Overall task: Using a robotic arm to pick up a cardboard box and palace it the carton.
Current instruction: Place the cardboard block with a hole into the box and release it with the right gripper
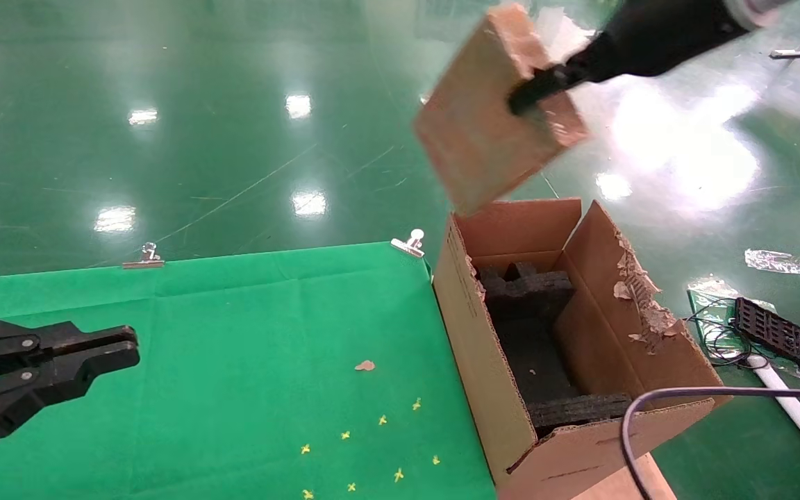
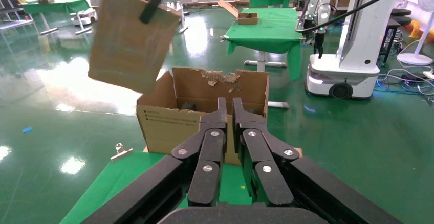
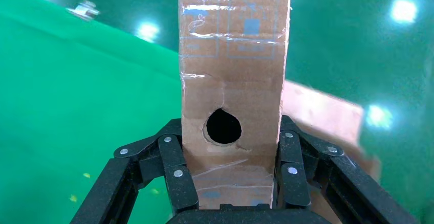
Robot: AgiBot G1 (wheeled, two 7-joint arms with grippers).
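Above the open carton, the right end effector holds one small flat cardboard box in the air, tilted, its lower corner hanging just over the carton's far flap. The black linkage fingers clamp the box's two broad faces; the face between them is brown board with blue printing and one round hole, and glossy clear tape strips cross it above and below that hole. The carton is large, corrugated and brown, standing beside the bench with flaps upright, and the right-hand flap is torn to a ragged, peeling edge. Inside sit two dark foam inserts, coarse and blocky, one at the far end and one at the near end. The bench wears a smooth green cloth pinned by two metal clips along its far edge. The left end effector is held high over the cloth's left side, empty, its two matte black fingers slightly apart.
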